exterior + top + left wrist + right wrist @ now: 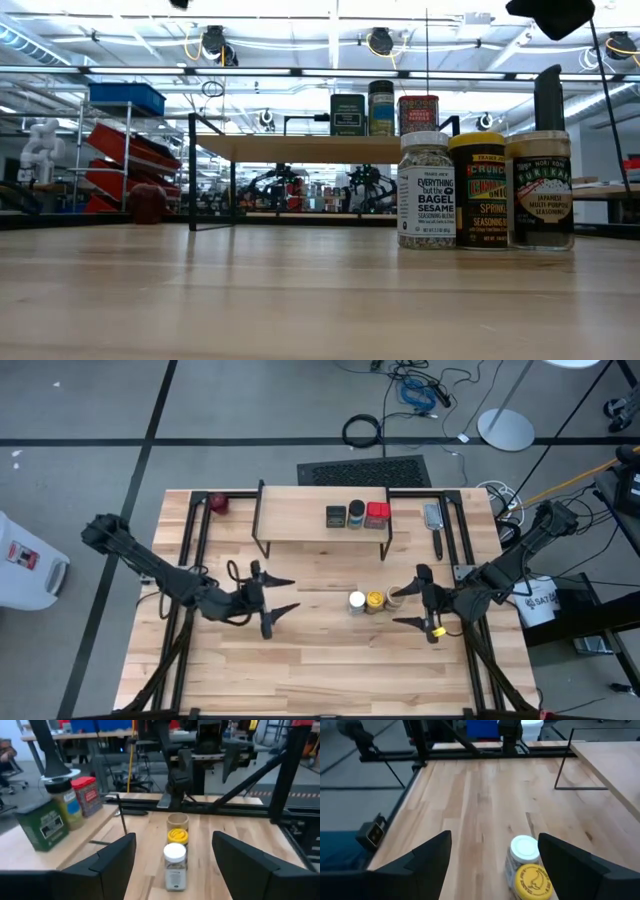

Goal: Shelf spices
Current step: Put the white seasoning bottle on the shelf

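Three spices stand in a row on the table: the white-capped jar (356, 601), the yellow-topped jar (375, 601) and the tan-topped jar (396, 599). In the low view they are the white-capped jar (427, 190), the yellow-topped jar (478, 190) and the tan-topped jar (541, 190). The shelf (300, 528) bears a dark tin (336, 516), a dark jar (356, 513) and the red square tin (377, 514). My right gripper (404, 606) is open, right of the row, close to the tan-topped jar. My left gripper (292, 594) is open, left of the row, with the white-capped jar (175, 865) ahead of it.
A small dark-red round object (219, 504) lies at the far left beside the shelf. A brush-like tool (433, 520) lies at the far right. Black frame rails (193, 530) run along both table sides. Bare wood lies near of the jars.
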